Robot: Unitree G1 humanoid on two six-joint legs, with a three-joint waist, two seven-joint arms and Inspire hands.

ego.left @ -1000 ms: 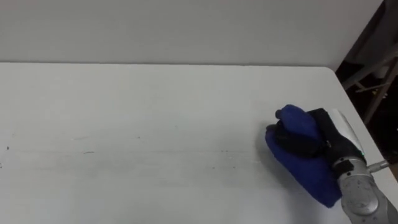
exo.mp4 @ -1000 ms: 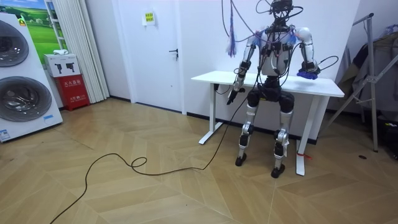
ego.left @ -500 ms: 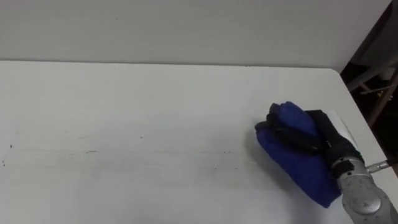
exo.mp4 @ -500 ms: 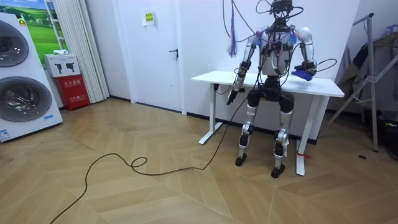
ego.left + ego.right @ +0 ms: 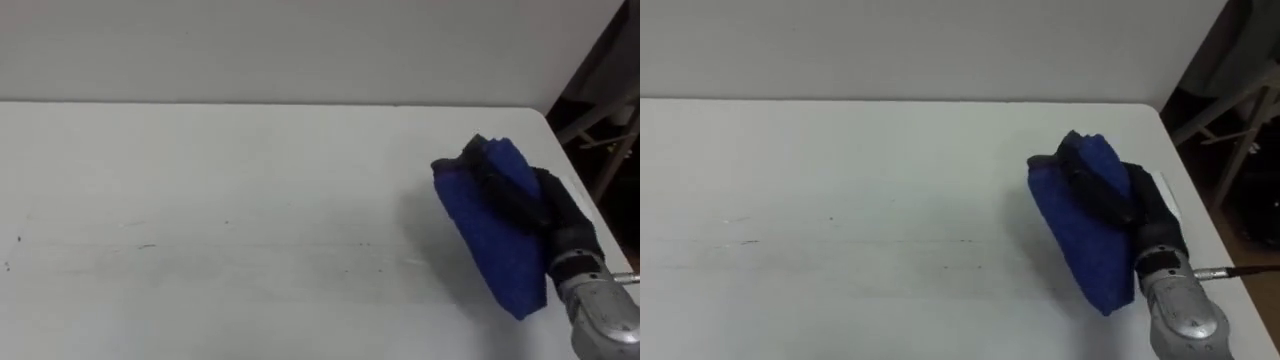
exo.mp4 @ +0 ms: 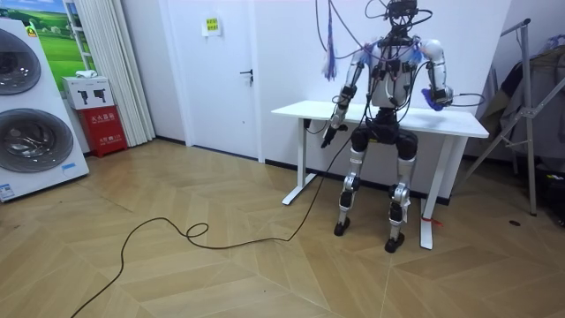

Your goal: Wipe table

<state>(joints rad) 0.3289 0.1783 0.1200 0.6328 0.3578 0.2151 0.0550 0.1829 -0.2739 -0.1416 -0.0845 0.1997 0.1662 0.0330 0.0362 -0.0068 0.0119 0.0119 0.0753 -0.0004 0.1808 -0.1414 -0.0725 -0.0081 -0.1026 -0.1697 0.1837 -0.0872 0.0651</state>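
Black robot hand [image 5: 552, 212] on a silver, seemingly ribbed wrist.

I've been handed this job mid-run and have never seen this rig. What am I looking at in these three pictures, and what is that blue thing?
The machine is a two-legged humanoid robot with two arms and fingered hands. Two pictures come from the stereo camera on its head, looking down at the white table; they show the same scene from almost the same spot. The third comes from a camera across the room and shows the robot standing at the table, seen from behind. The blue thing is a cloth, near the table's right end. The right hand has its dark fingers curled round it. The left hand hangs at the robot's side, too small to read. A few faint marks show on the tabletop.
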